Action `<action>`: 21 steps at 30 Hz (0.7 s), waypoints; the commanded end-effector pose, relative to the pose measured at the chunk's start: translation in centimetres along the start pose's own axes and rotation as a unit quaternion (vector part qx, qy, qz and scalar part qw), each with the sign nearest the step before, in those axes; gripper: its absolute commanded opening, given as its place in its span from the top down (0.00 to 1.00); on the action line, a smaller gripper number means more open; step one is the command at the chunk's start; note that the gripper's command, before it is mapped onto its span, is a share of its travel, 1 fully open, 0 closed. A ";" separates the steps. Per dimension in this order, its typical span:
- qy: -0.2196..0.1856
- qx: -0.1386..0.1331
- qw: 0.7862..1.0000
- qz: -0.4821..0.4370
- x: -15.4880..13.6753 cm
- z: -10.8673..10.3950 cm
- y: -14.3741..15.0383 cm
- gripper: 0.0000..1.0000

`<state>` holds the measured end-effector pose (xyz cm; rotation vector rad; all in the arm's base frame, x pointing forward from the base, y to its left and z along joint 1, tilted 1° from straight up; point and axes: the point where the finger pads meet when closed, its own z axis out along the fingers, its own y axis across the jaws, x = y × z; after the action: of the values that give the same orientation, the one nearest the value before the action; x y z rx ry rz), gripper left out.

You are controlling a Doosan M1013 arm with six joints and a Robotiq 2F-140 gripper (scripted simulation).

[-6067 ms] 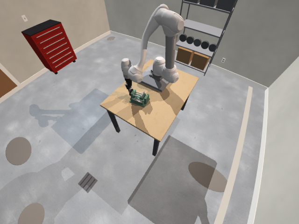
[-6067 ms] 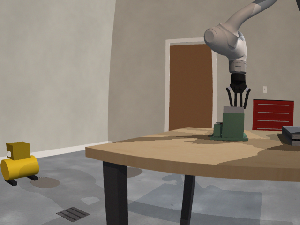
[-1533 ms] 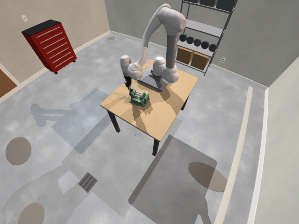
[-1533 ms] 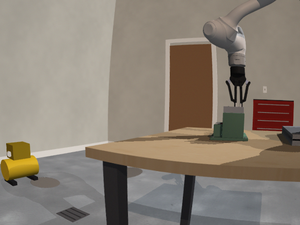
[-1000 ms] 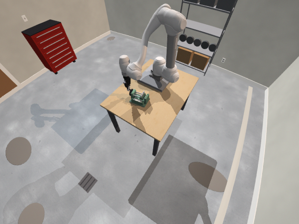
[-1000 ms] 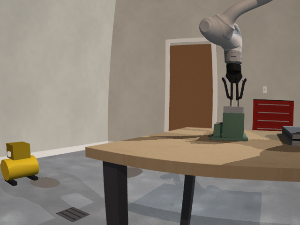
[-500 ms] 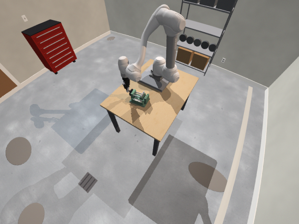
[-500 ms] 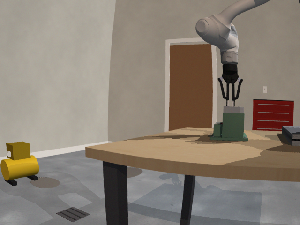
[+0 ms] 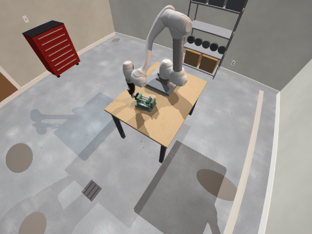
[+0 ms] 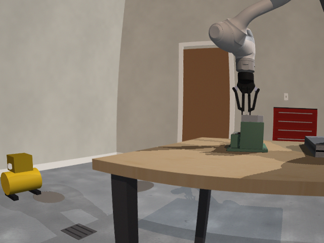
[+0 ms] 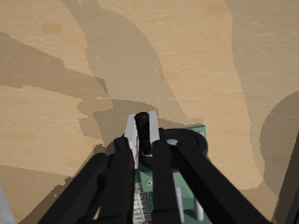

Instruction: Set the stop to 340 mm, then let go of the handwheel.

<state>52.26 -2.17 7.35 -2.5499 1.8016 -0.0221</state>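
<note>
While the handwheel faces outward from the fixture's end, the gripper pinches its crank handle

The handwheel is mounted on the end of a green fixture that stands on a wooden table. In the top view, the fixture's long axis runs from the wheel at the left, slightly downward across the frame, to the tall block at the right. The wheel's flat face points away from the fixture, with its axis roughly in line with that length. In the wrist view, the fixture stretches from the wheel toward the bottom of the frame. A graduated scale runs lengthwise; its numbers are too small to read, so the stop's setting cannot be told.

The gripper points down at the wheel's outer side, its fingers drawn nearly together and clamped on the black crank handle. The handle lies between the pads, while the wheel's disc shows just to the right of them in the wrist view. In the exterior view, the fixture's tall green block and the pale piece on top hide the wheel and the fingertips. The handwheel is not released.

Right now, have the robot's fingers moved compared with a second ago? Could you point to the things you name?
Yes. In the exterior view, the fingers [image 9: 132, 95] [image 10: 243, 102] have shifted left, closer to the brown door [image 9: 6, 87] [image 10: 205, 91].
</note>
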 end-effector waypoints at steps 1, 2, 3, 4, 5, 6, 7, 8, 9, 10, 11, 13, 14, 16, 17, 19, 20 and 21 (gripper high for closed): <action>-0.002 -0.002 1.000 0.001 -0.1 0.9 -0.2 0.96; -0.002 -0.002 1.000 0.001 -0.1 1.0 -0.2 0.96; -0.002 -0.002 1.000 0.001 -0.1 1.2 -0.3 0.96; -0.002 -0.002 1.000 0.001 -0.1 1.4 -0.3 0.96; -0.002 -0.002 1.000 0.001 -0.1 1.6 -0.3 0.96; -0.002 -0.002 1.000 0.001 -0.1 1.9 -0.2 0.96; -0.002 -0.002 1.000 0.001 -0.1 2.1 -0.2 0.96; -0.002 -0.002 1.000 0.001 -0.1 2.1 -0.2 0.96; -0.002 -0.002 1.000 0.001 -0.1 2.1 -0.2 0.96; -0.002 -0.002 1.000 0.001 -0.1 2.4 -0.1 0.96; -0.002 -0.002 1.000 0.001 -0.1 2.6 -0.1 0.96; -0.002 -0.002 1.000 0.001 -0.1 3.1 0.2 0.96; -0.002 -0.002 1.000 0.001 -0.1 3.3 0.3 0.96; -0.002 -0.002 1.000 0.001 -0.1 3.7 0.7 0.96; -0.002 -0.002 1.000 0.001 -0.2 3.9 0.9 0.96; -0.002 -0.002 1.000 0.001 -0.2 4.2 1.3 0.96; -0.002 -0.002 1.000 0.001 -0.2 4.3 1.6 0.96; -0.002 -0.002 1.000 0.001 -0.2 4.4 1.8 0.96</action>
<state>51.43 -2.43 3.58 -2.5527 1.7985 -0.0238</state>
